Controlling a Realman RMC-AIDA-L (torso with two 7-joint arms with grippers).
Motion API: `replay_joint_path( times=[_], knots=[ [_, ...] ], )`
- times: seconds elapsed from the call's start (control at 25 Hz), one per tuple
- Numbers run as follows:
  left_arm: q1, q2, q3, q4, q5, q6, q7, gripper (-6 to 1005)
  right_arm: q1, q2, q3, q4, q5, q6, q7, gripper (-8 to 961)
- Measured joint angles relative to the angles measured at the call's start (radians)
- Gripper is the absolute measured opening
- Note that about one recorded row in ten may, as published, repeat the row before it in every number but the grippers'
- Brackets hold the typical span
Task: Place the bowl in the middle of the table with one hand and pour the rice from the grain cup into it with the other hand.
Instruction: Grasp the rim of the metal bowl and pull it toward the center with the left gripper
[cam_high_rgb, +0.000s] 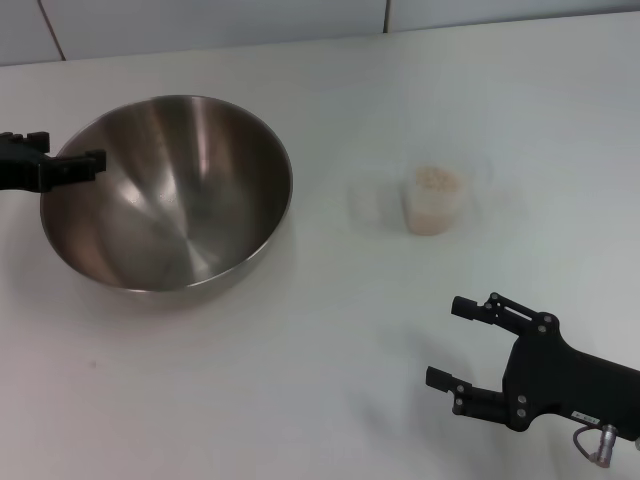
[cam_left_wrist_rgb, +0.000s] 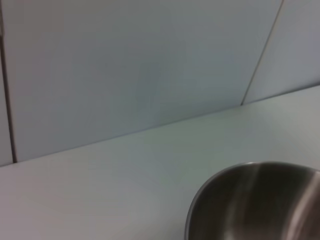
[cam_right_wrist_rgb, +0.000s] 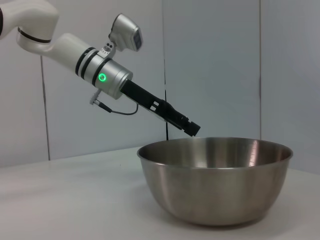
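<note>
The steel bowl stands upright on the white table at the left; it also shows in the left wrist view and the right wrist view. It holds nothing. My left gripper reaches in from the left edge, and its tip is at the bowl's left rim; in the right wrist view it sits just above the rim. The clear grain cup with rice in it stands upright right of centre. My right gripper is open and empty near the front right, well short of the cup.
A tiled wall runs along the table's far edge. Bare tabletop lies between the bowl and the cup. The left arm's silver wrist with its green light slopes down toward the bowl.
</note>
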Motion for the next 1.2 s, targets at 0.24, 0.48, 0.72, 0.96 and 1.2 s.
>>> replay_joint_path(
  times=[0.24, 0.48, 0.72, 0.96, 1.2],
  knots=[
    [-0.034, 0.001, -0.003, -0.033, 0.052, -0.006, -0.015, 849, 0.001, 0.000, -0.002, 0.000, 0.000, 0.000, 0.000, 814],
    [-0.060, 0.000, -0.003, -0.053, 0.105, -0.017, -0.041, 847, 0.002, 0.000, -0.002, 0.000, 0.002, 0.000, -0.002, 816],
    [-0.066, -0.001, 0.002, -0.066, 0.131, -0.027, -0.056, 846, 0.003, 0.000, -0.004, 0.000, 0.002, 0.003, -0.002, 816],
    [-0.085, -0.001, 0.001, -0.096, 0.159, -0.029, -0.057, 689, 0.003, 0.000, -0.002, 0.000, 0.002, 0.005, -0.003, 815],
    [-0.094, -0.001, 0.001, -0.094, 0.162, -0.026, -0.060, 424, 0.000, 0.000, 0.001, 0.000, 0.000, 0.004, -0.003, 815]
  ],
)
